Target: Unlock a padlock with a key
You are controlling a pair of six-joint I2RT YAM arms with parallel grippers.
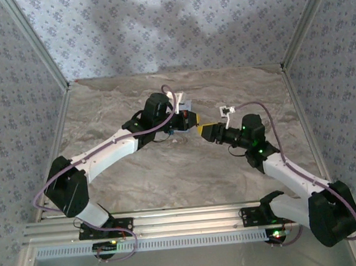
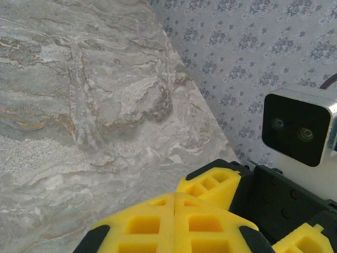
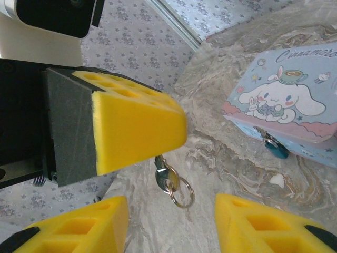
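In the right wrist view a light-blue tin [image 3: 284,100] lies on the marbled surface [image 3: 237,168], at 2 o'clock from the key [image 3: 164,173]. Its lid shows a cartoon dog and the script "Cinnamoro", which is cut off by the frame edge. The padlock [image 3: 276,147] hangs at the tin's front edge, at 6 o'clock beneath the picture. The left pincer [image 2: 174,201] is clamped on the key, with its ring [image 3: 181,192] dangling. The right pincer [image 3: 172,204] stands apart, on either side of the ring.

Blade of key [image 3: 164,174] hidden behind finger of left gripper [image 2: 174,208]; bow and ring [image 3: 182,194] hang out below. Small padlock [image 3: 276,147] on near face of tin [image 3: 284,100] blurred, keyhole and shackle not discernible. Tin cut off at picture's right edge; from above, mostly covered by left gripper. Fingers of right gripper [image 3: 172,208] cut off at bottom edge; left gripper's likewise in own wrist view.
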